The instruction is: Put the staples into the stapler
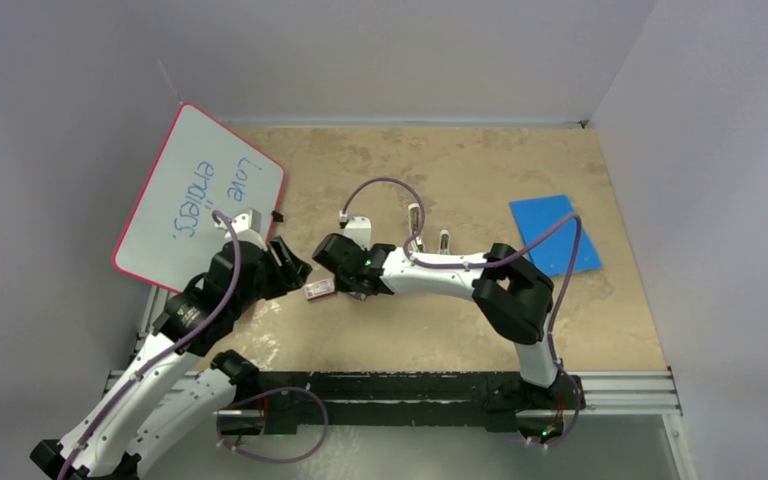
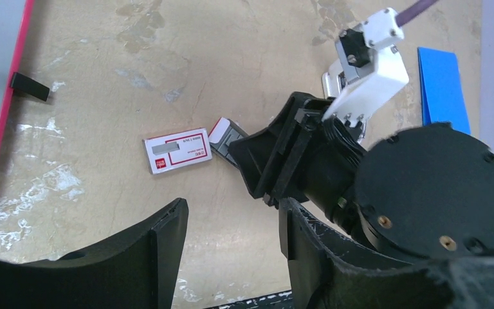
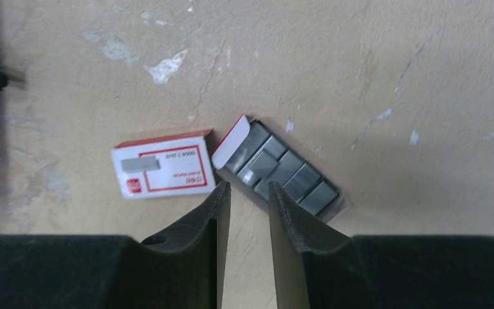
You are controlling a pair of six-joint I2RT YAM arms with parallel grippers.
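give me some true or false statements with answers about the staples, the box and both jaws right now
1. The staples lie on the table right beside the red-and-white box. True.
2. The right jaws are clamped on the staples. False: they stand narrowly apart with nothing between them, next to the staples.
3. The left jaws are open and empty. True.
4. The box sits on the blue sheet. False: the sheet lies well apart, at the right side of the table.
5. The whiteboard at the left has writing on it. True.
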